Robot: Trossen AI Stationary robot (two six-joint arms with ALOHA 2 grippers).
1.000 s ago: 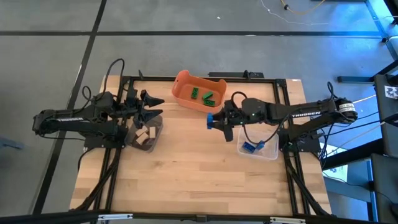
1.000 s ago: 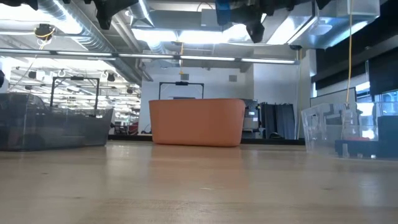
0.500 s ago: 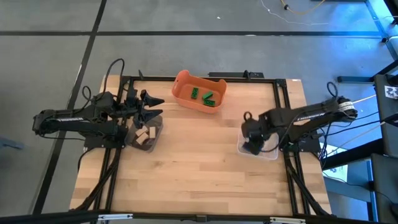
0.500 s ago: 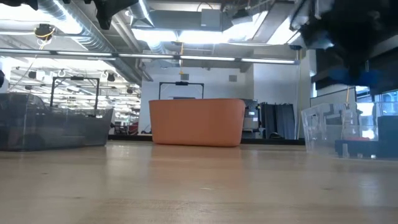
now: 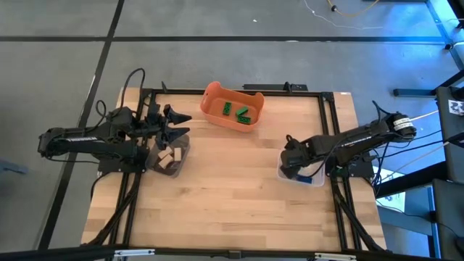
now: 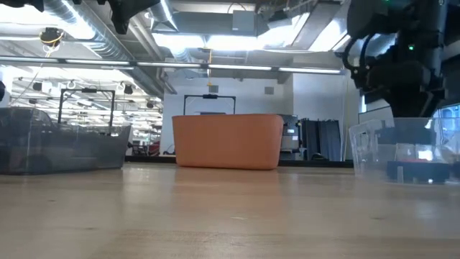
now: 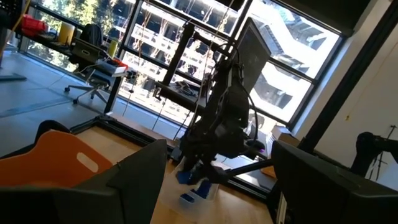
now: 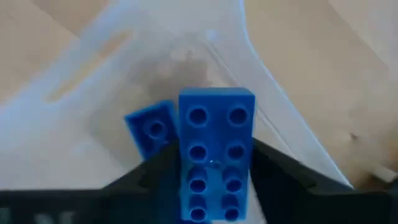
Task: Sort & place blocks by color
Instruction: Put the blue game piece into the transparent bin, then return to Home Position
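Observation:
My right gripper (image 5: 290,162) points down over the clear container (image 5: 313,177) at the table's right, shut on a blue block (image 8: 216,143). Another blue block (image 8: 151,129) lies on that container's floor. Green blocks (image 5: 240,112) lie in the orange tub (image 5: 211,97) at the far middle. Tan blocks (image 5: 167,157) lie in the dark container (image 5: 181,151) at the left. My left gripper (image 5: 187,125) hangs open above that dark container, with nothing between its fingers. My right gripper pinches the blue block by its two long sides (image 8: 184,180) between its two fingers (image 8: 153,177), toward one end. The fingers come from above, pointing down. The block hangs clear above the clear container's floor, studs facing the wrist camera.
Bare wooden table spreads across the middle and the near side (image 5: 225,203). A black frame (image 5: 217,91) runs round the table's edges. In the low view the orange tub (image 6: 228,140) stands mid-table and the clear container (image 6: 402,155) at the right.
My right gripper has gone from beside the orange tub toward the table's right edge and down over the clear container, tipping from level to pointing straight down. The blue block has travelled with it between the fingers.

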